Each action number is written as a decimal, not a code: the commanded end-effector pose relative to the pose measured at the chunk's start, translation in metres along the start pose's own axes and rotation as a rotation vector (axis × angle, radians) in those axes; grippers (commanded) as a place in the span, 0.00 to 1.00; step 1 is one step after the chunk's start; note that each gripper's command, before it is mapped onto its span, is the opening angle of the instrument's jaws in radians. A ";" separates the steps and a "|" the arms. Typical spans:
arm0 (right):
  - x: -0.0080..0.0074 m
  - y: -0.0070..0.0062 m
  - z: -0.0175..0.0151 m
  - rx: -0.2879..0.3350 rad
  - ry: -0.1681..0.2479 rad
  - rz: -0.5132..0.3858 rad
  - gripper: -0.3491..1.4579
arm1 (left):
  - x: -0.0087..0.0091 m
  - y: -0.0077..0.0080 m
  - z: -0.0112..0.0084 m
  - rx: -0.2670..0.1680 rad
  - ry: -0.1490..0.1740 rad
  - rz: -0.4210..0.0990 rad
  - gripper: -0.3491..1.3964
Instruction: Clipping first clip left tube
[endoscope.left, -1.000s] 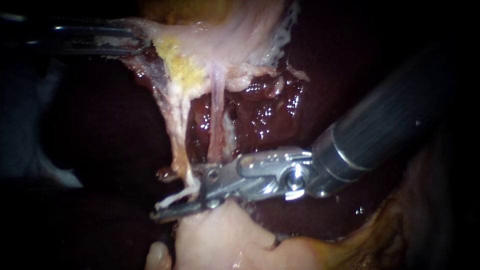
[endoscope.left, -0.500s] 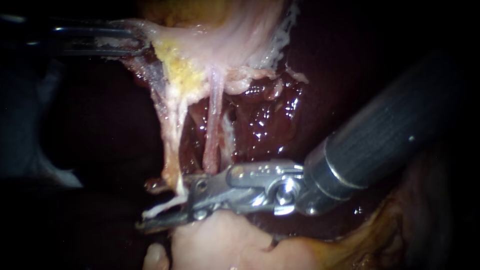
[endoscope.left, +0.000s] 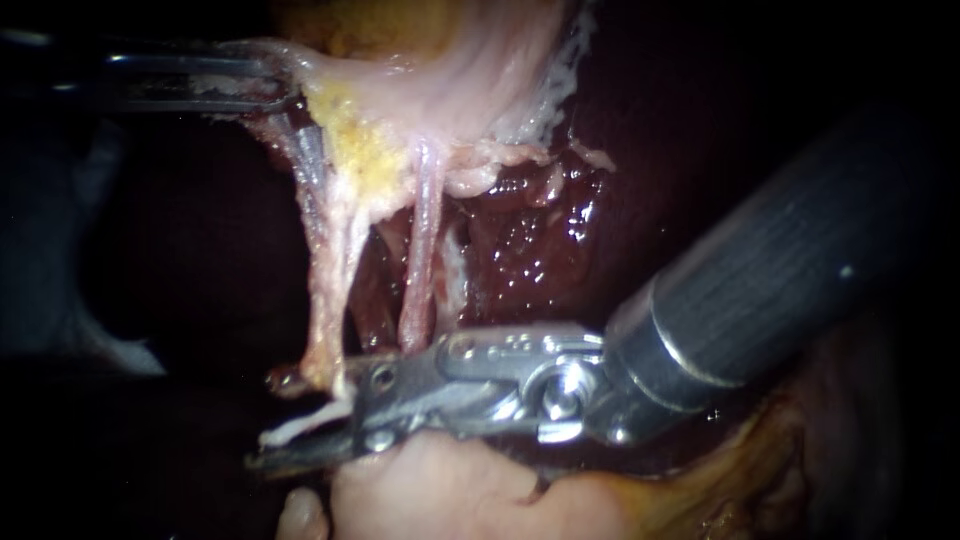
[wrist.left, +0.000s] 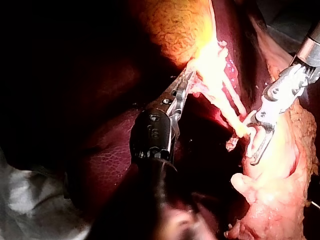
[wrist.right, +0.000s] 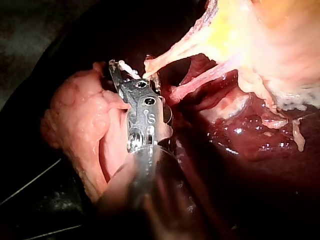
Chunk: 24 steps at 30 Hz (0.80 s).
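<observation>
My left instrument (endoscope.left: 250, 85) comes in at the upper left, jaws shut on the pale edge of the gallbladder (endoscope.left: 450, 70), holding it up; the left wrist view shows the same grip (wrist.left: 182, 87). Two tubes hang stretched below: the left tube (endoscope.left: 322, 270), pale and frayed, and the pinker right tube (endoscope.left: 420, 260). My right instrument (endoscope.left: 295, 445) lies across their lower ends. Its jaws stand open, with a gap seen in the left wrist view (wrist.left: 257, 142). The left tube's lower end and a white clip sit between them. The right wrist view shows its tip (wrist.right: 122, 70) against that clip.
Dark wet liver (endoscope.left: 530, 230) lies behind the tubes. A patch of yellow fat (endoscope.left: 350, 130) sits at their top. A pale pink lump of tissue (endoscope.left: 430, 490) lies right under my right instrument's jaws. Yellowish tissue (endoscope.left: 740, 470) borders the lower right.
My right instrument has slid left and slightly down, and the lower ends of both tubes have swung left with it. My left instrument has held still.
</observation>
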 end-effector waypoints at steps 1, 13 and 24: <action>-0.0001 0.0001 -0.0001 -0.001 -0.001 0.008 0.42 | 0.0000 0.0000 0.0000 -0.001 0.000 0.000 0.00; -0.0006 0.0006 -0.0009 0.001 -0.002 0.042 0.30 | 0.0000 0.0000 0.0000 -0.001 0.000 0.000 0.00; -0.0010 0.0008 -0.0014 -0.008 -0.024 0.066 0.15 | 0.0000 0.0000 0.0000 -0.001 0.000 0.000 0.00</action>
